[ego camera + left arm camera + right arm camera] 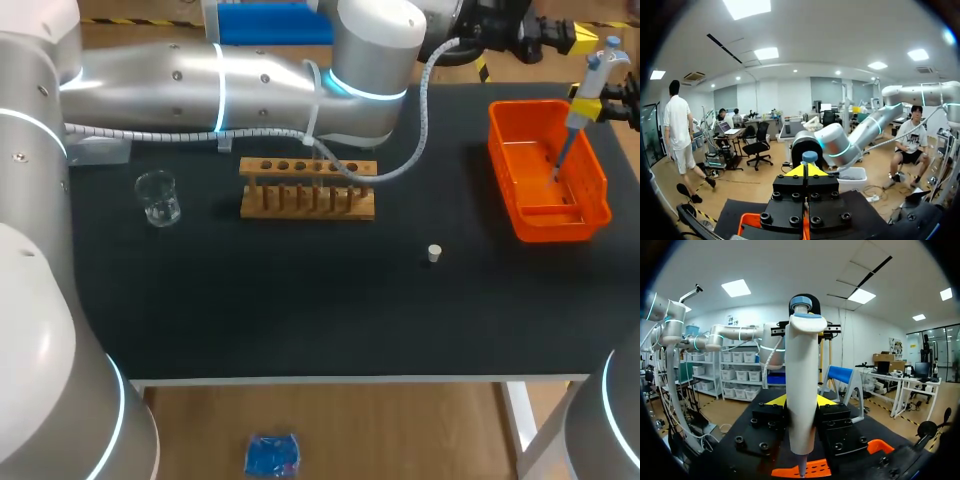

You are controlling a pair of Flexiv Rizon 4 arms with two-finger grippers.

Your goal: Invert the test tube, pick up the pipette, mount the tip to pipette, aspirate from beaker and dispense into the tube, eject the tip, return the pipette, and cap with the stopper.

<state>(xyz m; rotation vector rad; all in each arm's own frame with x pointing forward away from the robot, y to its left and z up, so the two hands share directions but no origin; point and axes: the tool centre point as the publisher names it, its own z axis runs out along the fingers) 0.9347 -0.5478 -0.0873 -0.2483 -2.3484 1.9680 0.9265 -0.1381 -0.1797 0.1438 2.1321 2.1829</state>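
My right gripper (586,108) is shut on a white pipette (583,100) with a blue button and holds it upright at the back right. The pipette's thin lower end hangs inside the orange bin (600,180). In the right wrist view the pipette (802,390) stands between the yellow-tipped fingers (775,400). My left arm stretches across the back of the table. Its gripper (556,38) is shut and empty, beyond the bin's far end. From the left wrist, the shut gripper (806,170) points at the pipette's blue button (809,156).
A wooden test tube rack (307,188) stands mid-table under the left arm. A glass beaker (158,198) sits to the rack's left. A small white stopper (434,253) lies on the black mat between the rack and the bin.
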